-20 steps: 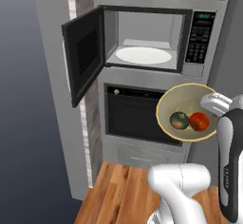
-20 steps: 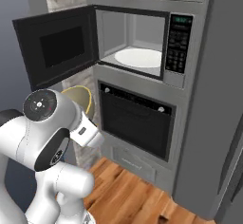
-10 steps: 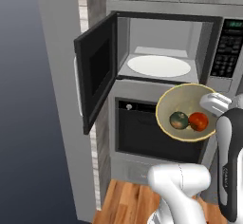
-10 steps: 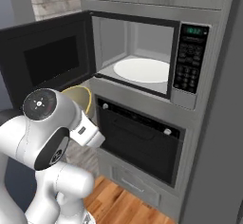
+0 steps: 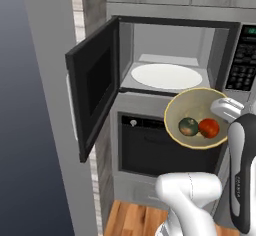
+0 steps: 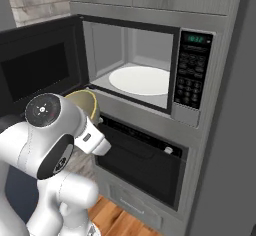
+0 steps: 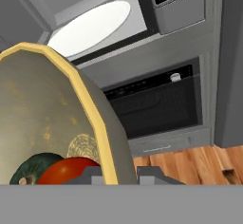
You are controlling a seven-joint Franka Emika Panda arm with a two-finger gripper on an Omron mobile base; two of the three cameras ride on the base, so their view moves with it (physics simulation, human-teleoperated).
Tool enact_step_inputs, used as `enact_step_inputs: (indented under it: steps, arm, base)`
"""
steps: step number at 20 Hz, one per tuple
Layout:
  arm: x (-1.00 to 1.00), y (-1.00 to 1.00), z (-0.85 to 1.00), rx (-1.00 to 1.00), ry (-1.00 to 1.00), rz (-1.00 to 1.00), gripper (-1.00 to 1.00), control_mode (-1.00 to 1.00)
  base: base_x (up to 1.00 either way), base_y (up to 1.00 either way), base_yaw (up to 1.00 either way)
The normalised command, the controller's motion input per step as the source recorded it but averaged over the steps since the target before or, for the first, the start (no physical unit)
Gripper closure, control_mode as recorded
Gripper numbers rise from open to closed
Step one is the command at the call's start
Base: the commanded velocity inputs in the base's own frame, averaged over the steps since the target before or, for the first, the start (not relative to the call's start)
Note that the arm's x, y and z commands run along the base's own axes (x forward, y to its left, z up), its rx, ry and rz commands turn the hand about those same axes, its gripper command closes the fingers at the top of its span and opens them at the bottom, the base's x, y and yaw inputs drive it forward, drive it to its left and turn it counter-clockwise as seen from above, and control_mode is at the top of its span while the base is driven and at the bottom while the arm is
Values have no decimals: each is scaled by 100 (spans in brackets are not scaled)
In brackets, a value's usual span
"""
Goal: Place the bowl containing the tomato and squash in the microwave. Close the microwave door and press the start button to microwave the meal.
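bowl point(image 5: 196, 118): held in the air below the microwave point(image 5: 170, 50) opening, in front of the oven point(image 5: 160, 147)
contents: tomato point(image 5: 209, 128) beside squash point(image 5: 188, 126)
gripper point(image 7: 119, 174): pinching the bowl's rim (fingers either side)
microwave door point(image 5: 92, 87): swung wide open, turntable plate point(image 5: 166, 76) bare
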Motion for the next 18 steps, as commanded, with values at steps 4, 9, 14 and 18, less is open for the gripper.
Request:
enact_step_inputs:
  steps: [4,9,14,18]
  arm:
    - [0,0,0,0,0,0,100,100]
    - [0,0,0,0,0,0,100,100]
    - [0,0,0,0,0,0,100,100]
    - [0,0,0,0,0,0,100,100]
  base:
    - [27,19,-14]
    - [6,36,-22]
    - [2,49,-26]
    - [8,53,-26]
